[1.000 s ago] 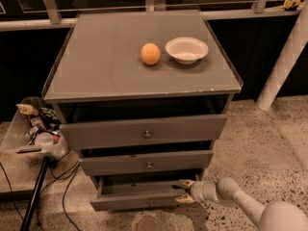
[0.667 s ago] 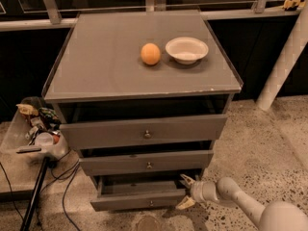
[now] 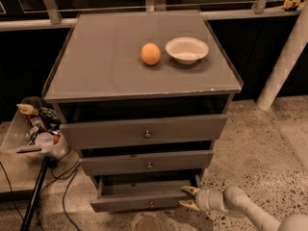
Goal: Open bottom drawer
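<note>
The bottom drawer (image 3: pixel 144 200) is the slimmest grey front at the foot of the cabinet. It stands pulled out a little, with a dark gap behind its front, and its small round knob (image 3: pixel 152 204) shows at the centre. My gripper (image 3: pixel 188 198) is low at the right, at the drawer's right end. Its two pale fingers (image 3: pixel 190 191) are spread open and hold nothing. My arm (image 3: pixel 240 206) comes in from the lower right corner.
The mid-sized drawer (image 3: pixel 147 162) and the tallest drawer (image 3: pixel 144 131) sit above, both slightly ajar. An orange (image 3: pixel 150 53) and a white bowl (image 3: pixel 186 49) rest on the cabinet top. A cluttered tray (image 3: pixel 36 136) and cables lie at the left. A white pole (image 3: pixel 284 61) leans at the right.
My gripper has drawn back slightly to the right and down, still at the drawer's right end. The drawer stays pulled out as before.
</note>
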Tool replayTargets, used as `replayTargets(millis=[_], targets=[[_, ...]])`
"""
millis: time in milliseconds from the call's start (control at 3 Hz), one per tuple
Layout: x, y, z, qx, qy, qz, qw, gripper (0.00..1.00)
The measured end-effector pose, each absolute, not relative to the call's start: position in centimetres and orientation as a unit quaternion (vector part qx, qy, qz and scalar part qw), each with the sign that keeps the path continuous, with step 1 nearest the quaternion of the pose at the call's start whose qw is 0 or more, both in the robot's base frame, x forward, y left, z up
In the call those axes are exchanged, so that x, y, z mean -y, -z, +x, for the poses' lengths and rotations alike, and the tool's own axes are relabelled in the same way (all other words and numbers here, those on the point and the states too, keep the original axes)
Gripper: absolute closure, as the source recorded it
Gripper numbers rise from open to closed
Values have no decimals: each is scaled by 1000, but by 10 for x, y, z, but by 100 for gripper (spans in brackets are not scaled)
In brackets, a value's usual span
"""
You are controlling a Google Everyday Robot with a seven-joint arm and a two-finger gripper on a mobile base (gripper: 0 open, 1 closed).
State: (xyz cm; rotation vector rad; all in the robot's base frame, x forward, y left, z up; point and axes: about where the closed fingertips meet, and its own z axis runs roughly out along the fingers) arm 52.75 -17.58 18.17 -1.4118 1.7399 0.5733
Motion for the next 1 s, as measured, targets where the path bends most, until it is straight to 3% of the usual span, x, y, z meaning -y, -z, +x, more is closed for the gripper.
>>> replayTargets(millis=[333,667,1000], targets=[[188,-185,500,-689,-229,-553,408,83],[194,-190,485,-687,-223,-554,413,100],[194,-191,484,-687,-223,-554,414,100]])
